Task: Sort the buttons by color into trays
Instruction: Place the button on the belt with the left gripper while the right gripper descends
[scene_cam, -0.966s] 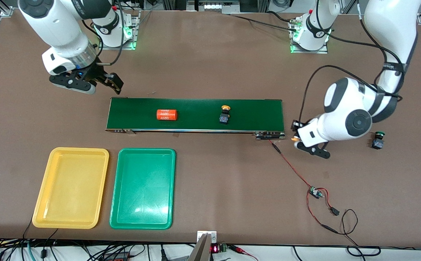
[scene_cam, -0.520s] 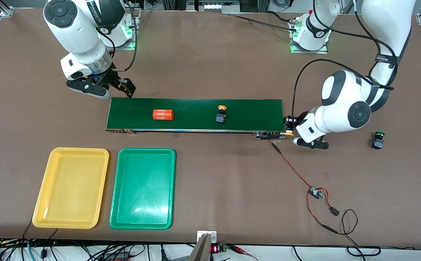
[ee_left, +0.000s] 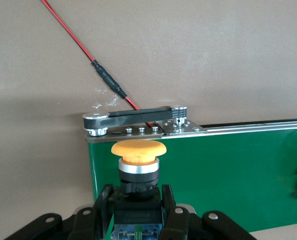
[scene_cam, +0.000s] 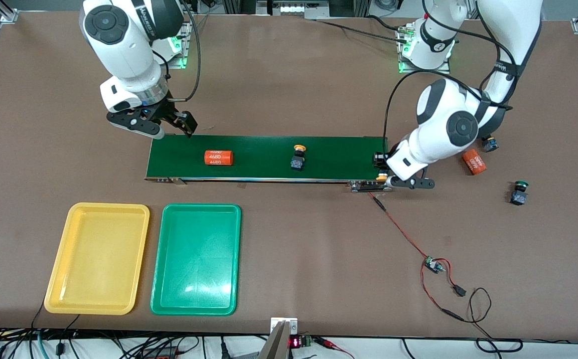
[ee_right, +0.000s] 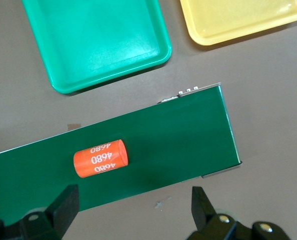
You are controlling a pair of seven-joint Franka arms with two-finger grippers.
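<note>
On the brown matte table (scene_cam: 289,89), a long flat dark-green conveyor belt (scene_cam: 269,149) with a metal edge rail runs from 9 to 3 o'clock across the middle of the front view. Near its 9 o'clock end lies a smooth orange cylinder (scene_cam: 218,157) printed 4680, on its side. Near mid-belt lies a yellow-capped button (scene_cam: 297,158), with a round mushroom cap on a dark boxy body.

The left gripper (scene_cam: 386,173) is at the belt's 3 o'clock end, over the metal bracket there. It is clenched on the dark body of a second yellow-capped button (ee_left: 138,165), whose domed cap and silver collar point at the bracket. The right gripper (scene_cam: 163,125) hangs over the belt's 9 o'clock corner on the robots' side. Its black fingers are spread wide and hold nothing.

At 3 o'clock from the belt, on bare table, lie a second orange cylinder (scene_cam: 474,162) and a green-capped button (scene_cam: 519,192), well apart from each other. Another small button (scene_cam: 491,144) shows partly under the left arm.

At 7 o'clock from the belt, nearer the camera, sit the glossy yellow tray (scene_cam: 97,258) and green tray (scene_cam: 197,259), shallow, round-cornered and just beside each other. A strip of bare table separates them from the belt. A red wire (scene_cam: 398,227) runs from the bracket toward 5 o'clock to a small circuit board (scene_cam: 433,264).
</note>
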